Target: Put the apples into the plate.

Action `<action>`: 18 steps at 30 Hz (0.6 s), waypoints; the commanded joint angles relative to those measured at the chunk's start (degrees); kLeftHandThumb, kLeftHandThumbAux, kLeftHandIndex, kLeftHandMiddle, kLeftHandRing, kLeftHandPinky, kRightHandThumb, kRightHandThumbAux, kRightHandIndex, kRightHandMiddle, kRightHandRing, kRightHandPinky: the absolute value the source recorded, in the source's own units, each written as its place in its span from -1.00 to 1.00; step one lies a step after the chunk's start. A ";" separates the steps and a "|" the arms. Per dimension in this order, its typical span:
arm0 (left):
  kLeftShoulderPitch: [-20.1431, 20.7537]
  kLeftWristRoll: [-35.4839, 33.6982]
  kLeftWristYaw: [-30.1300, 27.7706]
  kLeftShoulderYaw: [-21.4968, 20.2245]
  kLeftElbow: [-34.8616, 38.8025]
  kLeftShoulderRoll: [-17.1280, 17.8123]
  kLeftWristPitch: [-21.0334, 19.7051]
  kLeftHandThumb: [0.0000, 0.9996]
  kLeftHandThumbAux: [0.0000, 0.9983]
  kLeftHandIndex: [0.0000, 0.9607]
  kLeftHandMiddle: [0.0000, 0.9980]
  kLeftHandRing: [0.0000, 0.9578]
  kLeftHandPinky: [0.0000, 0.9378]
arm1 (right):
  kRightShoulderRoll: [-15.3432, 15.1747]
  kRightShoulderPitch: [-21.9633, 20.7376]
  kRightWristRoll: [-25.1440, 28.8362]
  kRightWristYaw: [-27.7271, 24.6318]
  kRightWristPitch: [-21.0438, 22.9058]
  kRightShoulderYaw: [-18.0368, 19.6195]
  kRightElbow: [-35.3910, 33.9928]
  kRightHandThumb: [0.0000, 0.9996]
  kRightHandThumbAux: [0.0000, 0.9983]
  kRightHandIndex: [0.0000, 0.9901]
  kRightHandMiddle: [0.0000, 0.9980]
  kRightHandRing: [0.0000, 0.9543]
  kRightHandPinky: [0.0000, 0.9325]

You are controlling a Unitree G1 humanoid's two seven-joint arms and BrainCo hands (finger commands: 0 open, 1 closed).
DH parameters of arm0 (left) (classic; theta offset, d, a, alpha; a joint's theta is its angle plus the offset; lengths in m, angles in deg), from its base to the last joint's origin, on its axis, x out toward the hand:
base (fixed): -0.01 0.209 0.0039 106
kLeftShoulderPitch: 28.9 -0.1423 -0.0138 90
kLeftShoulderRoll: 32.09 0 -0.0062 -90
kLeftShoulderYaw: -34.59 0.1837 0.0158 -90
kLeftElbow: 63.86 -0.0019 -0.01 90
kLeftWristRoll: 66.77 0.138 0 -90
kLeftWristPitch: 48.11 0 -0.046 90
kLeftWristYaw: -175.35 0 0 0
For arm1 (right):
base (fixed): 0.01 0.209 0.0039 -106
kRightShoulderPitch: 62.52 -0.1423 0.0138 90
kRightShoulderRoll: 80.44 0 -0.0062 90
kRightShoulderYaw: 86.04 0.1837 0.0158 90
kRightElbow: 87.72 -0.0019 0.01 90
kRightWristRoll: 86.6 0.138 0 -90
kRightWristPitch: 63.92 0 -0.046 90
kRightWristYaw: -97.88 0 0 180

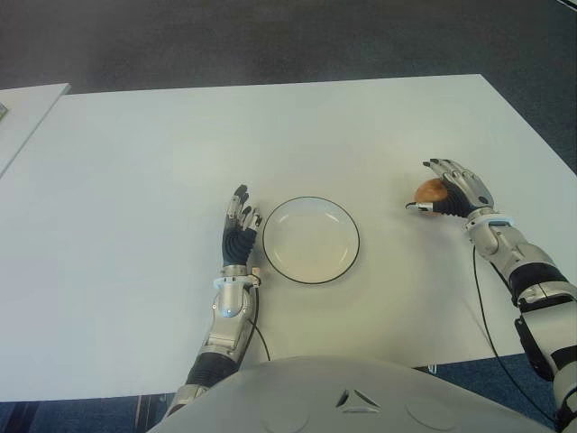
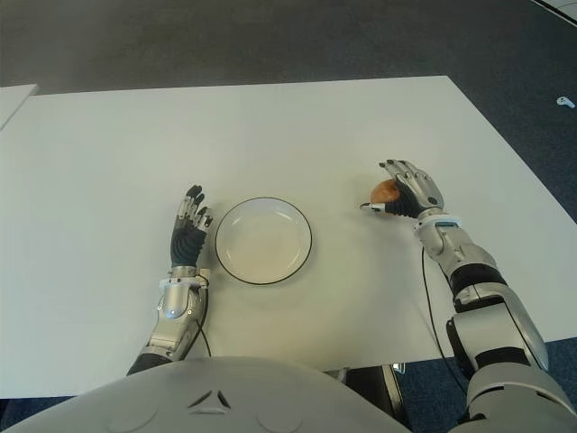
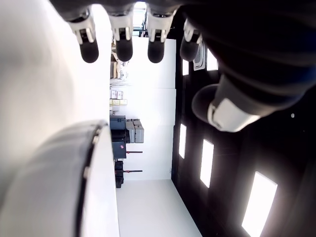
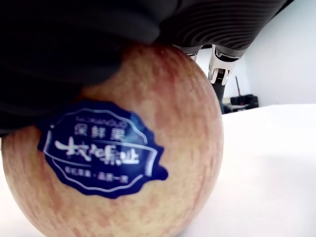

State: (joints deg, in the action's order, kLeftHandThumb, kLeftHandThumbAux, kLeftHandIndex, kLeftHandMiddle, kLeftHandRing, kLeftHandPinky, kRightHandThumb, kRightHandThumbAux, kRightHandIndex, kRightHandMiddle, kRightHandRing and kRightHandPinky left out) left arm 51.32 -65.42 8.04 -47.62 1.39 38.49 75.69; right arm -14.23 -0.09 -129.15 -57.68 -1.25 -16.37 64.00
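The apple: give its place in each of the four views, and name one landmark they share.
Left eye view: apple under the right hand, right of the plate.
Right eye view: apple again under that hand, right of the plate.
Left wrist view: not in it.
Right wrist view: apple fills the picture, blue sticker facing the camera.
Shared landmark: the white table.

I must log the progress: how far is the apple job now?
Nothing is done yet: the round white black-rimmed plate holds nothing. In hand: the right hand cups the reddish-yellow apple with the blue sticker on the white table. Left: carrying it to the plate. The left hand shows left of the plate.
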 commanded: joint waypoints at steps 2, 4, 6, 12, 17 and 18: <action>-3.85 -0.81 -0.65 -0.79 -8.08 -2.99 -1.18 -0.98 0.18 -0.90 -0.86 -0.90 -0.96 | 2.85 0.01 -0.10 -0.21 1.60 -2.00 4.68 -0.47 -0.17 -0.99 -0.99 -0.98 -0.83; -3.76 -0.76 -0.58 -0.79 -8.20 -3.00 -1.12 -0.98 0.18 -0.90 -0.87 -0.91 -0.96 | 3.01 -0.25 0.13 0.10 1.61 -2.12 5.50 -0.46 -0.14 -0.98 -0.97 -0.96 -0.80; -3.65 -0.62 -0.36 -0.81 -8.30 -3.03 -1.11 -0.98 0.17 -0.90 -0.86 -0.90 -0.95 | 3.18 -0.45 0.62 0.51 1.54 -2.02 6.33 -0.44 -0.12 -0.93 -0.92 -0.91 -0.74; -3.65 -0.69 -0.33 -0.83 -8.27 -3.08 -1.18 -0.96 0.17 -0.89 -0.86 -0.90 -0.94 | 3.32 -0.72 2.20 3.13 0.71 -1.48 8.46 -0.34 0.02 -0.47 -0.41 -0.35 -0.27; -3.47 -0.63 -0.03 -0.90 -8.35 -3.20 -1.47 -0.96 0.18 -0.89 -0.85 -0.89 -0.94 | 3.42 -0.87 2.52 7.12 0.03 -1.54 9.53 -0.30 0.15 -0.10 0.08 0.16 0.15; -3.44 -0.62 0.01 -0.91 -8.36 -3.23 -1.47 -0.97 0.18 -0.89 -0.85 -0.89 -0.95 | 3.45 -0.92 2.49 7.67 0.00 -1.59 9.70 -0.29 0.18 -0.03 0.17 0.26 0.24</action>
State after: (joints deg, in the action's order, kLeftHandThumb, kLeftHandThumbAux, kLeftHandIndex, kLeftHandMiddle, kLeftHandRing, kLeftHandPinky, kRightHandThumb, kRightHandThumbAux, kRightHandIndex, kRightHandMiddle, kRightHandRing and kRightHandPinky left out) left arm 51.45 -65.44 8.04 -47.57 1.30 38.50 76.24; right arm -11.91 -2.27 -126.65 -50.76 -1.67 -17.16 71.48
